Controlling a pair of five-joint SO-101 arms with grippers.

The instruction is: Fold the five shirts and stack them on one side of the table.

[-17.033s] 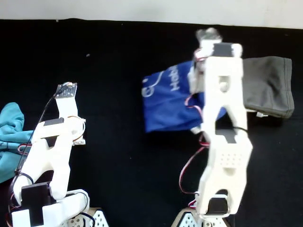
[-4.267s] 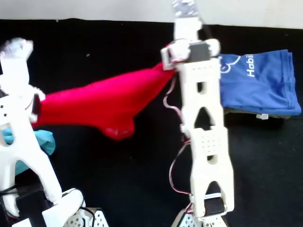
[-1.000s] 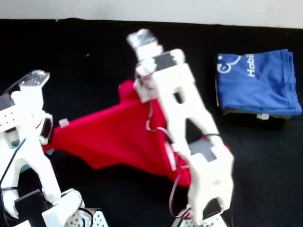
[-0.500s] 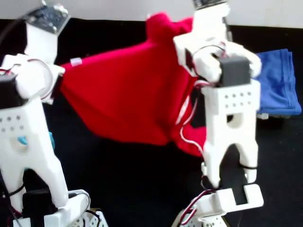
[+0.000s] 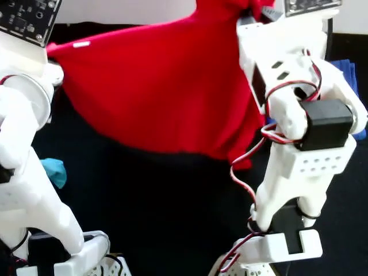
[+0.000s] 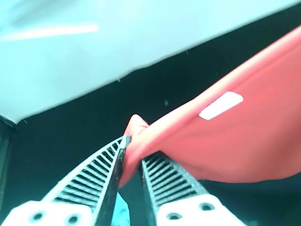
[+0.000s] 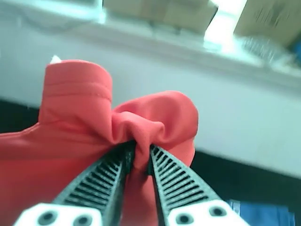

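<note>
Nearest, at the bench's near edge: bases of both white arms on the black bench (image 5: 172, 224), with the left arm (image 5: 23, 172) and the right arm (image 5: 299, 149) both reared up high. Red and black wires looping down the right arm's near side. Low on the left, just beside the left arm, a glimpse of a teal shirt (image 5: 54, 171), crumpled on the bench.

Higher up, and what a spread: the red shirt (image 5: 161, 92) held up between the two arms like a banner. Top edge taut from left to right, lower edge sagging in a curve, one point hanging lowest by the right arm. A small white tag (image 5: 81, 44) up near the left corner.

Over to the left wrist: left claw (image 6: 130, 141) pinched together on a bunched corner of the red shirt (image 6: 235, 136), cloth squeezed between the ribbed fingers (image 6: 89, 179). White tag (image 6: 221, 105) just along from the grip.

Over to the right wrist: right claw (image 7: 138, 149) clamped on a gathered fold of the red shirt (image 7: 80, 127), a hemmed end sticking up beyond the grip.

Farther back on the right, behind the right arm: a folded blue shirt (image 5: 352, 70) lying on the bench, mostly hidden. A corner of it (image 7: 258, 214) beyond the right claw too.

Farthest of all, a pale wall (image 5: 126, 10) along the bench's far edge.
</note>
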